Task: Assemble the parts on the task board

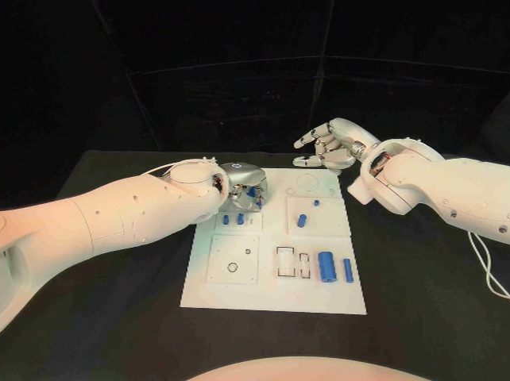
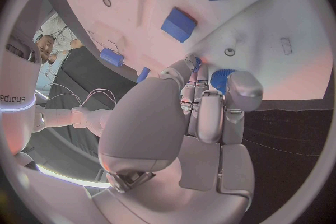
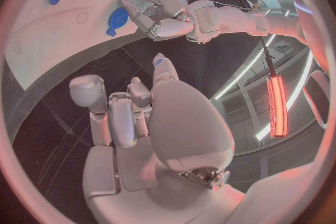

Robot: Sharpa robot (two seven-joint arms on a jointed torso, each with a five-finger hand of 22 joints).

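- Left hand (image 1: 241,184) lowered over board's (image 1: 210,294) far-left corner, fingers curled round a blue part (image 2: 223,79), prob. to seat it.
- Right hand (image 1: 330,145) kept clear beyond far edge; held empty, fingers loosely apart.
- Other blue parts (image 1: 327,267) left near-right on board.

The robot has two big white arms with smooth, round shells, like fat tubes. The left arm (image 1: 106,218) has small dark dots on its shell, like tiny screws, and so does the right arm (image 1: 461,190). Each arm ends in a shiny silver hand. The left hand (image 1: 246,184) has a round silver back and grey fingers (image 2: 210,117) made of blocky pieces. The right hand (image 1: 330,147) has silver fingers with pale tips. Just behind the right hand, the wrist has an open gap with dark and reddish parts inside. Thin white cables (image 1: 490,266) hang under the right arm.
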